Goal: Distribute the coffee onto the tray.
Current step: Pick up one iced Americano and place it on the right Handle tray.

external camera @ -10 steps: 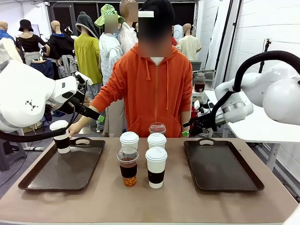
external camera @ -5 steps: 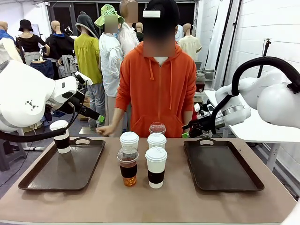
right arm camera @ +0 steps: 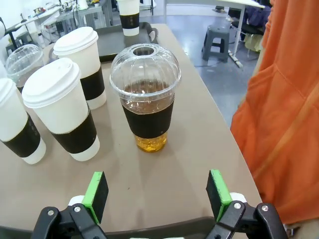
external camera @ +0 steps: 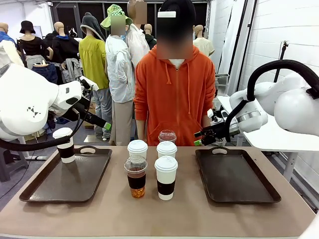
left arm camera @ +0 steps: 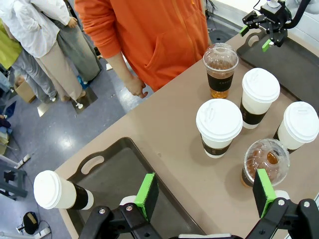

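Holding my left gripper (left arm camera: 205,193) spread open above the table (left arm camera: 164,149), paper cup (left arm camera: 59,190) standing on the tray (left arm camera: 113,172) off to its side, my right gripper (right arm camera: 157,195) gaping empty, dome-lidded cup (right arm camera: 145,97) sitting just ahead of it

- I log a tan tabletop (external camera: 199,214) carrying everything.
- A dark brown handled tray (external camera: 75,181) lies at its left end and a matching tray (external camera: 237,179) at its right.
- Between them, directly on the top, I count three white lidded paper cups (external camera: 166,178) with dark bands and two clear dome-lidded cups (external camera: 136,177) of amber drink.
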Action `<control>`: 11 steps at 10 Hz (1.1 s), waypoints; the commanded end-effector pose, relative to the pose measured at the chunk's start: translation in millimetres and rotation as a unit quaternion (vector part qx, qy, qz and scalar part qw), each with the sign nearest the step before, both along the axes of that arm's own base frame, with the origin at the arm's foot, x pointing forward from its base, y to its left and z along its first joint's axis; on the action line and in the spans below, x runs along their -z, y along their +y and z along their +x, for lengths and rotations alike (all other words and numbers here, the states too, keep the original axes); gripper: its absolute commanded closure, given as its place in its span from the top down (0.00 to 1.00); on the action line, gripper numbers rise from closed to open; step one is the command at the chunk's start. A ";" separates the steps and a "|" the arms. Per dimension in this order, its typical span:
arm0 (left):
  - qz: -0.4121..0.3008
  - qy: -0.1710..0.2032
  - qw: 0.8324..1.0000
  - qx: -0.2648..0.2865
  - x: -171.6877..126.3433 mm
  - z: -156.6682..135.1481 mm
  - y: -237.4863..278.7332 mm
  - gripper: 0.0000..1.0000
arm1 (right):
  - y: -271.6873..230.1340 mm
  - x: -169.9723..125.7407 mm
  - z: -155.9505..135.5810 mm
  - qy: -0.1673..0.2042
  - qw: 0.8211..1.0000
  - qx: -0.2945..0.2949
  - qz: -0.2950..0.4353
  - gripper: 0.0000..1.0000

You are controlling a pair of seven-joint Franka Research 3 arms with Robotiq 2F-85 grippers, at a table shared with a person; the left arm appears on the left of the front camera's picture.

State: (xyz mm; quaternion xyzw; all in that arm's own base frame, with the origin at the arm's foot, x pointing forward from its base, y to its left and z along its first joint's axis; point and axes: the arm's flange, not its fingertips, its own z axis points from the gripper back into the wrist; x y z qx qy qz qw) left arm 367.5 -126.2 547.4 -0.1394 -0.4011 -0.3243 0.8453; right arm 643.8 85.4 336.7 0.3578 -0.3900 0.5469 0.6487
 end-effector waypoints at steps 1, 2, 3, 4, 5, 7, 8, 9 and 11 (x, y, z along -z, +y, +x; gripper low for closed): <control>-0.003 0.001 1.000 -0.001 -0.2 0.3 1.1 1.00 | 10.9 11.4 7.3 -0.029 0.999 -0.006 0.017 1.00; -0.003 0.001 1.000 -0.001 -0.2 0.3 1.1 1.00 | 14.0 17.7 9.5 -0.032 0.999 -0.008 0.024 1.00; -0.003 0.001 1.000 -0.001 -0.2 0.3 1.1 1.00 | 17.2 24.8 11.0 -0.036 0.999 -0.011 0.031 1.00; -0.003 0.001 1.000 -0.001 -0.2 0.3 1.1 1.00 | 23.7 32.2 13.7 -0.035 0.998 -0.019 0.039 1.00; -0.003 0.001 1.000 -0.001 -0.2 0.3 1.1 1.00 | 28.2 37.5 13.8 -0.039 0.998 -0.017 0.041 1.00; -0.003 0.001 1.000 -0.001 -0.2 0.3 1.1 1.00 | 38.0 43.9 12.7 -0.047 0.996 -0.025 0.066 1.00; -0.003 0.001 1.000 -0.001 -0.2 0.3 1.1 1.00 | 44.0 48.0 11.8 -0.051 0.996 -0.028 0.071 1.00; -0.003 0.001 1.000 -0.001 -0.2 0.3 1.1 1.00 | 49.2 52.1 13.5 -0.044 0.996 -0.032 0.071 1.00; -0.003 0.001 1.000 -0.001 -0.2 0.3 1.1 1.00 | 58.2 61.3 15.0 -0.030 0.996 -0.049 0.075 1.00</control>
